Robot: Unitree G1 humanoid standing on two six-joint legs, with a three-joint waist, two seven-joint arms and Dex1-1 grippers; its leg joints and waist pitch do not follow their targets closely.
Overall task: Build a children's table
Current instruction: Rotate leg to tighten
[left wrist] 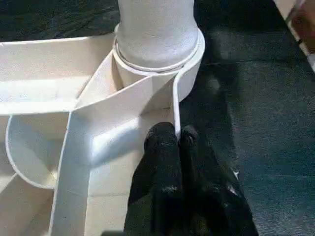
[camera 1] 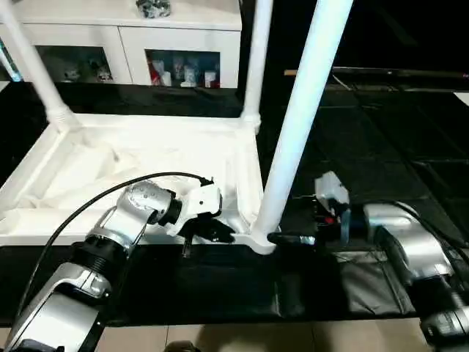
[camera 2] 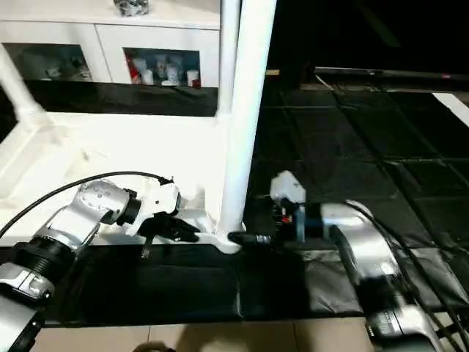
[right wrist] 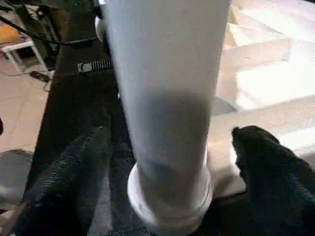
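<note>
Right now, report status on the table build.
Left gripper shut, tips at tabletop rim. Right gripper jaws open, straddling near leg at its base. Three legs standing. Nothing in the way.

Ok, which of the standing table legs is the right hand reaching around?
The near-corner leg, the closest one, standing in the socket at the tabletop's front right corner. The right hand has its open fingers either side of its base; the other legs stand at the far corners.

Count: 1 table top (camera 1: pixel 132 165), upside down. 3 legs standing in its corner sockets: near one (camera 1: pixel 297 125), far middle one (camera 1: pixel 256 59), far left one (camera 1: pixel 33 62). 2 grippers: left gripper (camera 1: pixel 212 231), right gripper (right wrist: pixel 170 157). 1 cabinet (camera 1: pixel 124 33) behind, 2 glass doors.
</note>
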